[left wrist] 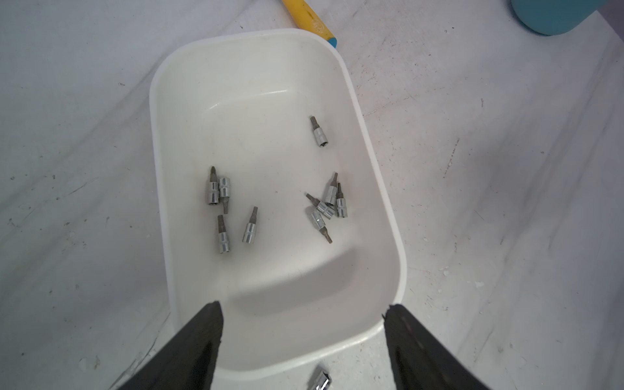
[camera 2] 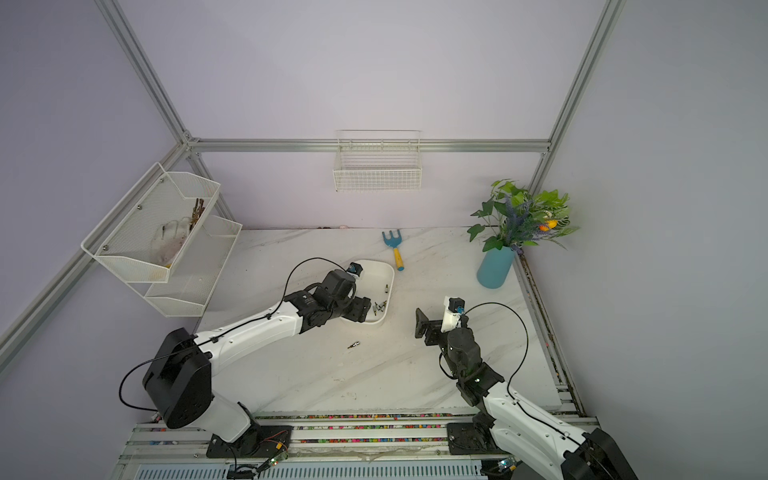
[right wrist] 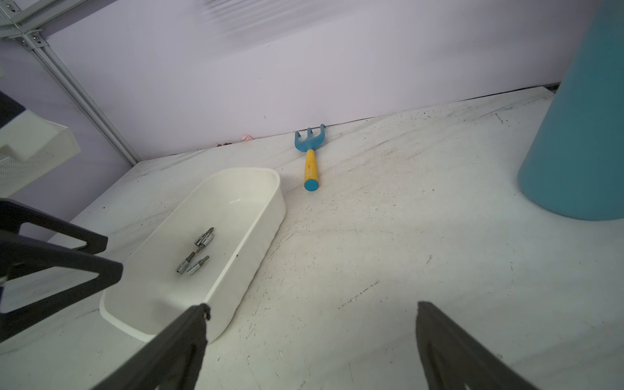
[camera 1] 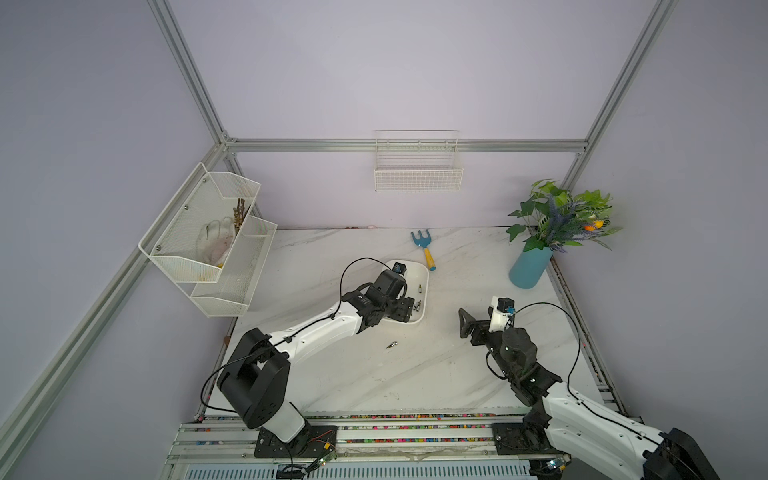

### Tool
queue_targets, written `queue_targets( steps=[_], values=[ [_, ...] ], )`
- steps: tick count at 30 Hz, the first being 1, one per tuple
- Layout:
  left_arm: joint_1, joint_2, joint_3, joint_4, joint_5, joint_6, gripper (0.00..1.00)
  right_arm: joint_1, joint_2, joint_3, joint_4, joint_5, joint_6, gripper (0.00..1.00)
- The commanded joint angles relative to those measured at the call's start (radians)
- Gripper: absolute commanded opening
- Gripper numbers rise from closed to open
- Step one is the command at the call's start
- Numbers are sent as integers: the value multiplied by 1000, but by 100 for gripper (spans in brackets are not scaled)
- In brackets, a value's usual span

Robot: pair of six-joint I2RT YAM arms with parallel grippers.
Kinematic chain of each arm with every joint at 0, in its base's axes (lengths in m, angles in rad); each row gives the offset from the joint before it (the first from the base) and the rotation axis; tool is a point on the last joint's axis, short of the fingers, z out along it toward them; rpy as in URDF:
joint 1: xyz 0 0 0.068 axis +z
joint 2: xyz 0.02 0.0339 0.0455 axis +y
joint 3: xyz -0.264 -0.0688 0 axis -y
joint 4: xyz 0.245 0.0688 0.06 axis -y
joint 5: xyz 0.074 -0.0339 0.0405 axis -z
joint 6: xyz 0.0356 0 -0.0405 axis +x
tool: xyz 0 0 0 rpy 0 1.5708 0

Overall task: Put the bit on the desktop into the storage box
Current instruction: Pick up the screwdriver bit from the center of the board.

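Here, left tool (left wrist: 304, 305) gapes above storage box (left wrist: 169, 169) rim.

The storage box (camera 1: 417, 275) lies near the middle of the table (camera 1: 457, 374), with several bits (left wrist: 250, 230) in it. One bit (camera 1: 391, 344) lies on the table before the box. A rake (camera 1: 424, 247) lies just behind the box, and a vase (camera 1: 530, 268) stands at the far right. The left pincer (left wrist: 302, 309) hangs over the box's near end, the right pincer (right wrist: 312, 304) to the box's right.
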Motion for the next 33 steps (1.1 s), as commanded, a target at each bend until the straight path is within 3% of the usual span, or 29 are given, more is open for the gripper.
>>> queue_targets(
  steps=[1, 14, 33],
  values=[
    [-4, -53, -55, 5, 77, -5, 81, -4, -3, -11, 29, -2, 1, 100],
    [-73, -12, -158, 0, 114, 26, 78, -4, 6, -11, 32, -3, 2, 100],
    [-99, 94, -181, 11, 60, 5, 55, -4, 0, -10, 27, 0, 4, 100]
  ],
)
